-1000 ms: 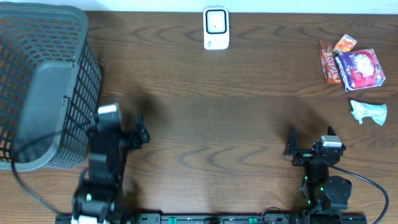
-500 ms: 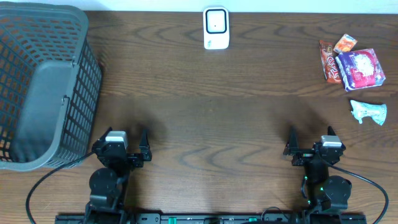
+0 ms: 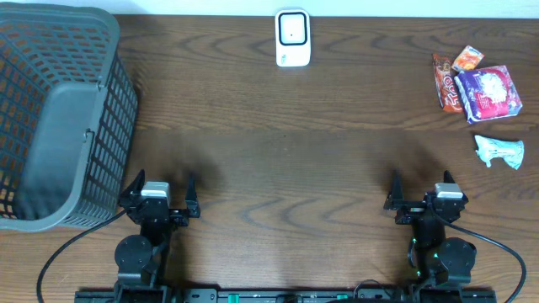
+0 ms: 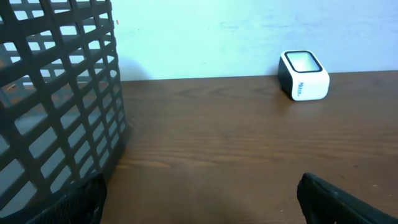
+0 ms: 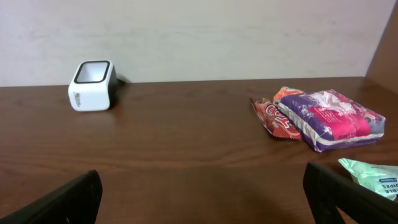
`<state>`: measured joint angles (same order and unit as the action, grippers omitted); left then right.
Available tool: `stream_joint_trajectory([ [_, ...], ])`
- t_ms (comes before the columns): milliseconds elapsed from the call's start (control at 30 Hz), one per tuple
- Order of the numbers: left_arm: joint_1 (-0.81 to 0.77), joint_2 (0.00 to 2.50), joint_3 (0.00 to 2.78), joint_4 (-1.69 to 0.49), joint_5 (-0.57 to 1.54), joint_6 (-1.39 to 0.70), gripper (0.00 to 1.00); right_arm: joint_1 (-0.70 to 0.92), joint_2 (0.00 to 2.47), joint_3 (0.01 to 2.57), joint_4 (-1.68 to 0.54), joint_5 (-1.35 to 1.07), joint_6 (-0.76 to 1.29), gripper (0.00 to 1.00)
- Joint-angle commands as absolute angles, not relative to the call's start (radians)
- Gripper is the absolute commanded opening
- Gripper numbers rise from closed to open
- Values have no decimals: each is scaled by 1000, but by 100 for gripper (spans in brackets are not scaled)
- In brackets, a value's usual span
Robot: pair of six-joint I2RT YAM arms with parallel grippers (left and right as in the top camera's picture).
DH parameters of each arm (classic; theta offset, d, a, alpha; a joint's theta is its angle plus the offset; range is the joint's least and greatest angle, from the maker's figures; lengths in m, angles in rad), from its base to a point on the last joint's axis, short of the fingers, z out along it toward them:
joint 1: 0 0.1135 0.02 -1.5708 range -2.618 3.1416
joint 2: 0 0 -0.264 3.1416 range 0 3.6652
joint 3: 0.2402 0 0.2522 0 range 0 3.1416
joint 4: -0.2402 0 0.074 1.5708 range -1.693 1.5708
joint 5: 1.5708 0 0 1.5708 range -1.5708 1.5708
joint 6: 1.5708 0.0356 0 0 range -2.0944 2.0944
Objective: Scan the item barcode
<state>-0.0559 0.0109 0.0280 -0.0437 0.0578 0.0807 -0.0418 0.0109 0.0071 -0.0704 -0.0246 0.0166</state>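
Both agape, empty: left gripper (image 3: 162,188), right gripper (image 3: 419,188). We judge purple-pink plastic-wrapped pack (image 3: 488,93) light, soft, slippery; pinch across narrow edge.

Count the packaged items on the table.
4, all far right: small orange packet, red wrapped bar beside it, purple-pink pack against the bar, pale green wipes pouch lying apart.

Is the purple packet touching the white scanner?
No, the purple packet lies far to the right, well apart from the white scanner.
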Motion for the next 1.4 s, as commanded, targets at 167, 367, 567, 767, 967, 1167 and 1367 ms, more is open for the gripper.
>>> stream_joint_trajectory([
  [167, -51, 1, 4, -74, -13, -2, 98, -47, 5, 5, -75, -28, 6, 99],
  [367, -51, 1, 4, -75, -7, -1, 98, -47, 5, 6, -75, -28, 6, 99],
  [567, -51, 2, 4, -72, 10, -1, 98, -47, 5, 6, -75, -28, 6, 99],
  [767, -51, 4, 4, -71, 10, -1, 98, -47, 5, 5, -75, -28, 6, 99],
  [967, -51, 4, 4, -71, 10, -1, 98, -47, 5, 6, -75, -28, 6, 99],
  [1167, -51, 4, 4, -71, 10, -1, 98, -47, 5, 6, -75, -28, 6, 99],
  [1367, -51, 4, 4, -71, 10, -1, 98, -47, 5, 6, -75, -28, 6, 99],
])
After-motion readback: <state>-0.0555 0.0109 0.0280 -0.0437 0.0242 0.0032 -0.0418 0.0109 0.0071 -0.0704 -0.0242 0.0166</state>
